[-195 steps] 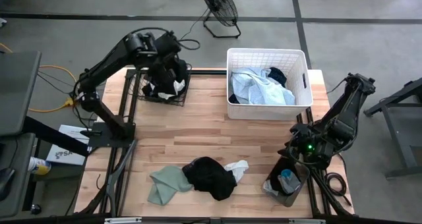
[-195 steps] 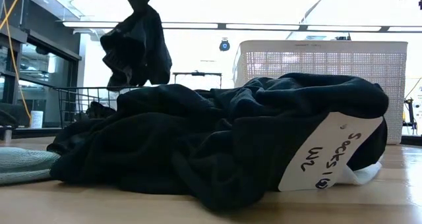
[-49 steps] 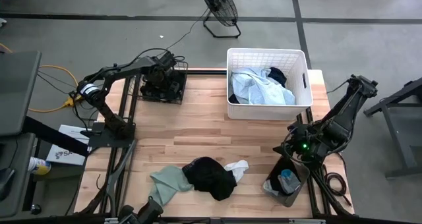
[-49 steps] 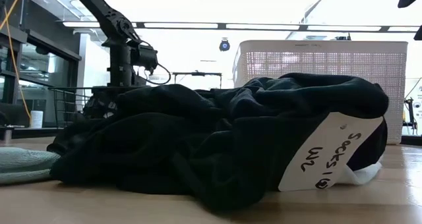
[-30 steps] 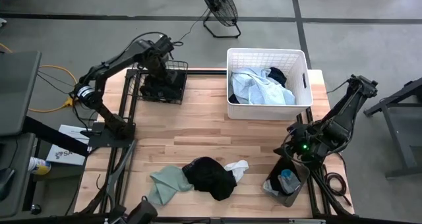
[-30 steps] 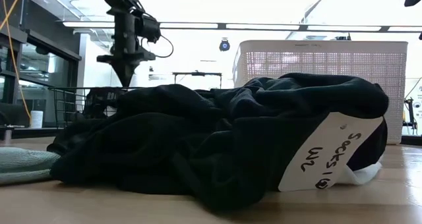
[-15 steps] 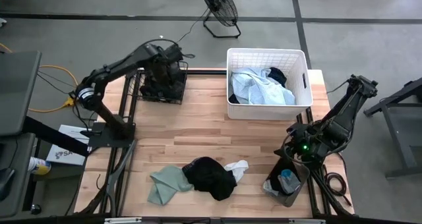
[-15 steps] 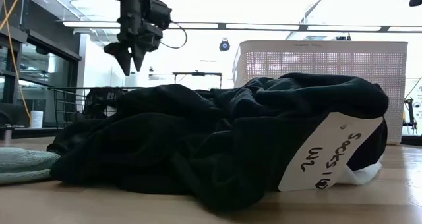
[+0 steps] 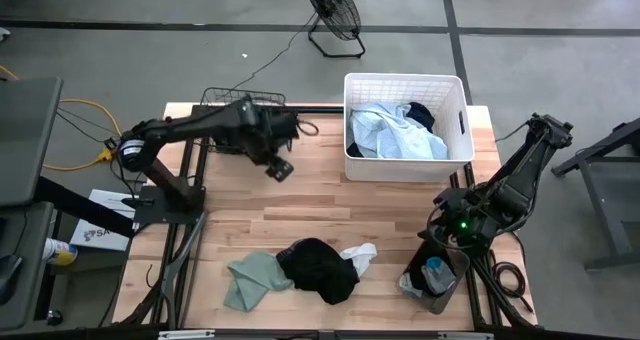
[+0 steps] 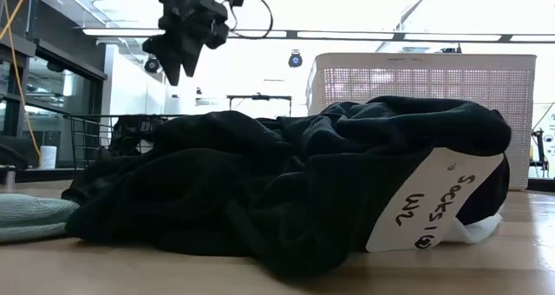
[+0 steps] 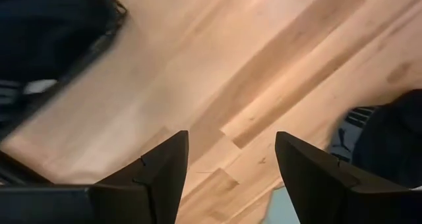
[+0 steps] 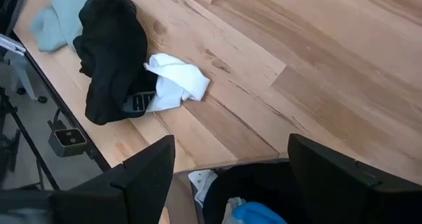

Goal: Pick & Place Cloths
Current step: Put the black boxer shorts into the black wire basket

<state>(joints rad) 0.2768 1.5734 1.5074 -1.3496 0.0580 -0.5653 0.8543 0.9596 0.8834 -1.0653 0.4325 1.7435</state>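
Observation:
Three cloths lie in a heap near the table's near edge: a black one (image 9: pixel 320 270) (image 10: pixel 286 182), a sage green one (image 9: pixel 248 280) on its left and a white one (image 9: pixel 360 252) on its right. My left gripper (image 9: pixel 279 168) (image 11: pixel 231 178) hangs open and empty above the bare table, just near-right of the black wire basket (image 9: pixel 240 130), pointing down. My right gripper (image 12: pixel 231 178) waits open at the near right, slanting down over a dark bin (image 9: pixel 430 280).
The black wire basket at the far left holds dark cloths. A white laundry basket (image 9: pixel 405 130) at the far right holds pale blue and dark cloths. Bare wood lies between the baskets and the heap. A fan (image 9: pixel 333 15) stands on the floor beyond the table.
My left gripper has come down from above the wire basket and swung toward the table's middle and near side, rolling at the wrist. Its fingers, shut a second ago, have opened with nothing between them. The heap of cloths has not moved.

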